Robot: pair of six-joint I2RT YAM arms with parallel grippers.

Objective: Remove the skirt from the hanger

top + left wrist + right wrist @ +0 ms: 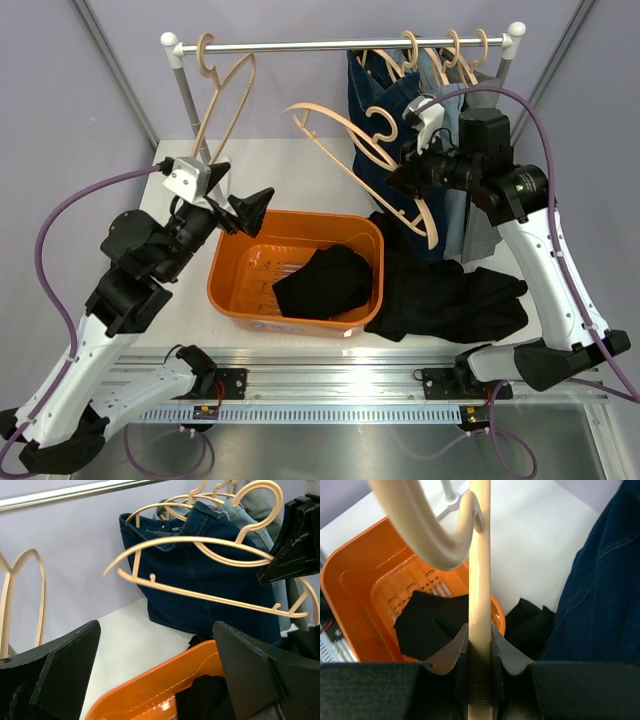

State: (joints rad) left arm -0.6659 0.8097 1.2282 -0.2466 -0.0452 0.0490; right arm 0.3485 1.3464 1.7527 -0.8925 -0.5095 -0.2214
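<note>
My right gripper [397, 178] is shut on one shoulder arm of a bare beige hanger [370, 160], holding it in the air in front of the rack. In the right wrist view the hanger's shoulder arm runs straight up between the pads of the gripper [480, 640]. No cloth hangs on this hanger [200, 540]. A black skirt [325, 280] lies crumpled in the orange basket [225, 270], and it shows below the hanger [430, 625]. My left gripper [238, 195] stands wide open and empty [156, 630] above the basket's far left rim.
A second black garment [450, 300] lies on the table right of the basket. Denim skirts [400, 110] hang on beige hangers at the right end of the rail [340, 44]. An empty hanger [225, 100] hangs at the rail's left end.
</note>
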